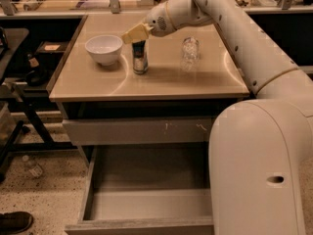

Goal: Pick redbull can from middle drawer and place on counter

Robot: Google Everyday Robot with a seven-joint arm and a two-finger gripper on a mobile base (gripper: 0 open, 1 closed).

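Observation:
The redbull can [140, 58] stands upright on the beige counter [146, 84], right of the white bowl. My gripper [135, 33] is just above the can's top, at its upper left, reaching in from the right; whether it still touches the can I cannot tell. The middle drawer [146, 180] is pulled open below the counter's front, and its grey floor holds nothing.
A white bowl [103, 48] sits left of the can. A clear crinkled bottle [190, 53] stands to its right. A closed grey drawer front with white scuffs [142, 130] lies above the open drawer. My arm's large white body [259, 170] fills the right foreground.

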